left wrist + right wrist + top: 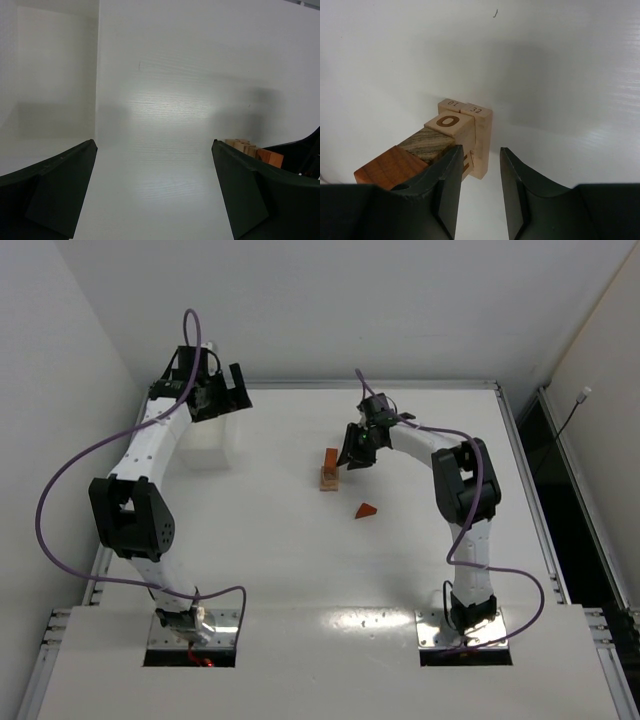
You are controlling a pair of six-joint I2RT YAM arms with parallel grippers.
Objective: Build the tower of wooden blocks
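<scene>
Black right fingers, parted, angled down beside the tower

The tower bears "01", "32" — and a bold "O".

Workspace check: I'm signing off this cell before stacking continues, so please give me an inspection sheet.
Surface: white table, glare patches near the bases.
Job's things: tower standing mid-table; reddish wedge lying apart, nearer the bases.
Clutter: white tray below the left arm's wrist.
Grippers: left gripper open, empty; right gripper narrowly open beside the tower, gripping nothing.
Cables: purple cables loop off both arms.
Surroundings: white walls; dark gap on the right.
</scene>
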